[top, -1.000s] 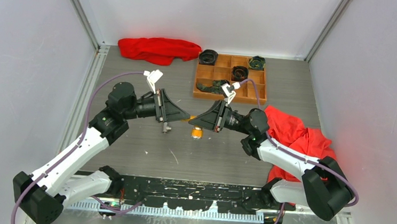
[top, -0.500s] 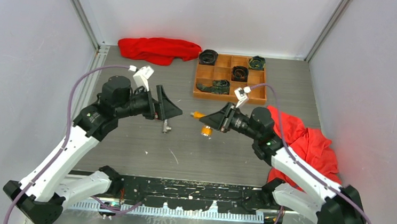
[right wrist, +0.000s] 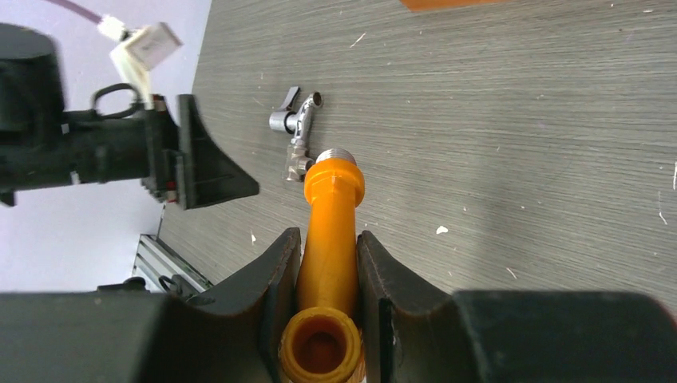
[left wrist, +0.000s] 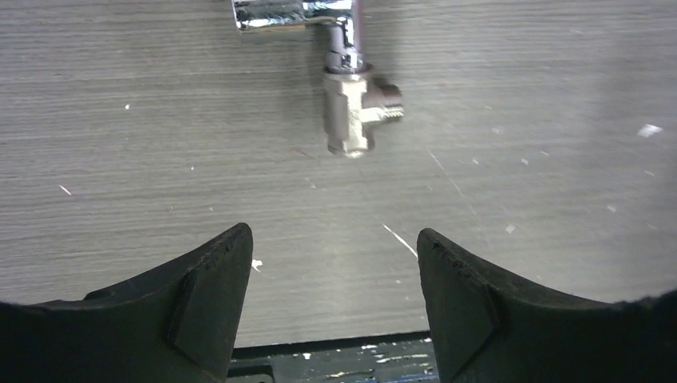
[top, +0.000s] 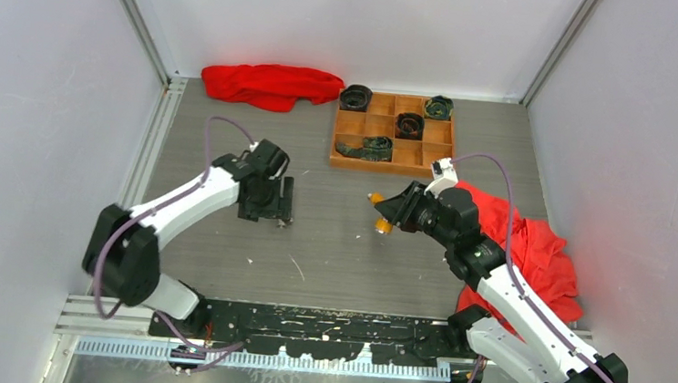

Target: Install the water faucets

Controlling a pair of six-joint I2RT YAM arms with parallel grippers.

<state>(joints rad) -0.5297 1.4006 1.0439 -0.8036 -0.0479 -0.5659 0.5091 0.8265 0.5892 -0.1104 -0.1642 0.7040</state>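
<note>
In the right wrist view the orange-yellow faucet (right wrist: pixel 331 215) stands clamped between my right gripper's (right wrist: pixel 327 236) fingers, threaded end forward, above the table. From above, that right gripper (top: pixel 396 212) holds the orange faucet (top: pixel 384 226) right of centre. The shiny silver faucet (left wrist: pixel 351 104) lies flat on the grey table, handle at the top, a short way ahead of my left gripper (left wrist: pixel 335 239). Its jaws stand open with nothing between them. In the top view the left gripper (top: pixel 268 206) points down beside the silver faucet (top: pixel 283 223).
A wooden compartment tray (top: pixel 392 165) with dark rolled items stands at the back. One red cloth (top: pixel 270 85) lies back left, another (top: pixel 519 242) under the right arm. A black rail (top: pixel 325 323) runs along the near edge.
My left gripper has opened, drawn back left from the orange faucet and turned down near the silver faucet. My right gripper has carried the orange faucet to the right.
</note>
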